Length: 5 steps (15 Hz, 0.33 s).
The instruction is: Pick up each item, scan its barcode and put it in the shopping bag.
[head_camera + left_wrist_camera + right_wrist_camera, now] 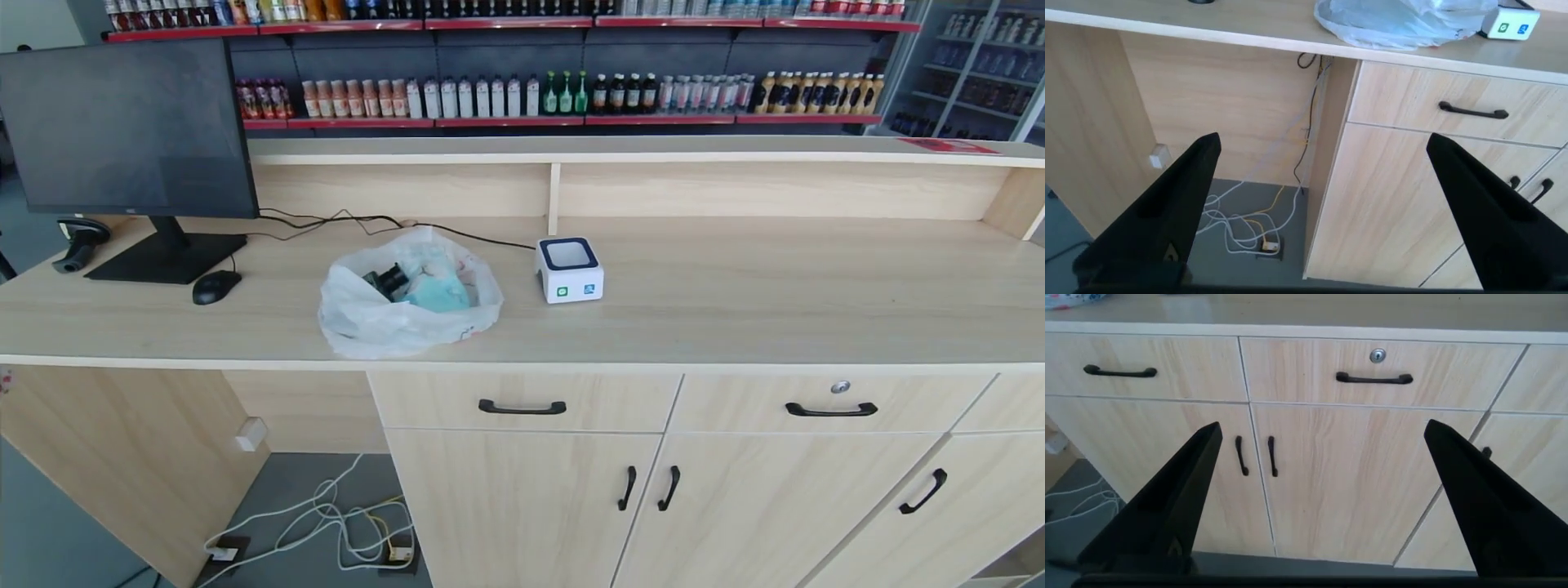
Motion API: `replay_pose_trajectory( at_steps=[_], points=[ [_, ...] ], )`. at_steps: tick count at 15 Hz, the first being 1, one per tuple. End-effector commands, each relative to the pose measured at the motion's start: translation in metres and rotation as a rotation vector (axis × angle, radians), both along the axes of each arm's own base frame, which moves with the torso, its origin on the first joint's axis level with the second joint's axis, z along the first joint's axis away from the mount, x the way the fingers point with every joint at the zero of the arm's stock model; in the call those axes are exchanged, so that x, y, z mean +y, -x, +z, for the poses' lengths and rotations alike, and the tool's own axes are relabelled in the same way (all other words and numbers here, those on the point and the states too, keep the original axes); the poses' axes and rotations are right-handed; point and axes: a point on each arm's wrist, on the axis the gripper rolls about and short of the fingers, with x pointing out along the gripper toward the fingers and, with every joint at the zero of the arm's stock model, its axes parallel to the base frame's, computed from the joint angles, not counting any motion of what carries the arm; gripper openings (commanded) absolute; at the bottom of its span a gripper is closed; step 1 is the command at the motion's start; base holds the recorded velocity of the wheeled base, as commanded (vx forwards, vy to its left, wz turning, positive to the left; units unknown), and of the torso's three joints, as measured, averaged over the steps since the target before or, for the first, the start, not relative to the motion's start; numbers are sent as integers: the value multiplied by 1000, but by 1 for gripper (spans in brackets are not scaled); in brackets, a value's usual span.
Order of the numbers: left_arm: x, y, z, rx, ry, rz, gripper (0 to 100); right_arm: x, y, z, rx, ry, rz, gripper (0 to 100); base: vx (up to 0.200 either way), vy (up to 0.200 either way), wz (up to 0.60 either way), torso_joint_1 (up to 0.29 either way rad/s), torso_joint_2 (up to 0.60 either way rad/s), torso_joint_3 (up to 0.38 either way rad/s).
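Your left gripper (pixel 1324 140) and right gripper (pixel 1323 427) both face the cabinet fronts, jaws spread wide, nothing held. Shopping bag (pixel 408 306) sits on the counter (pixel 735 302) near the white scanner (pixel 570 269). Inside it you've got a teal pack (pixel 437 294) and a dark item (pixel 385 280), both half buried in plastic, can't identify. Monitor (pixel 131 122) and mouse (pixel 216 287) are at left. Bottle shelves (pixel 571 94) behind, cables (pixel 326 523) on the floor.
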Motion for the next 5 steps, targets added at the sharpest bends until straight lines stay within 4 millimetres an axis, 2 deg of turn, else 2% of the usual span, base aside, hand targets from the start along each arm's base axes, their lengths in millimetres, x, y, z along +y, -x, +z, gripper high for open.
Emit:
replay_pose_trajectory(
  at_steps=[1,5],
  points=[
    [0,0,0,0,0,0,100,0,0,0,0,-5,0,100,0,0,0,0,0,0],
    [0,0,0,0,0,0,100,0,0,0,0,-8,-2,100,0,0,0,0,0,0]
  ],
)
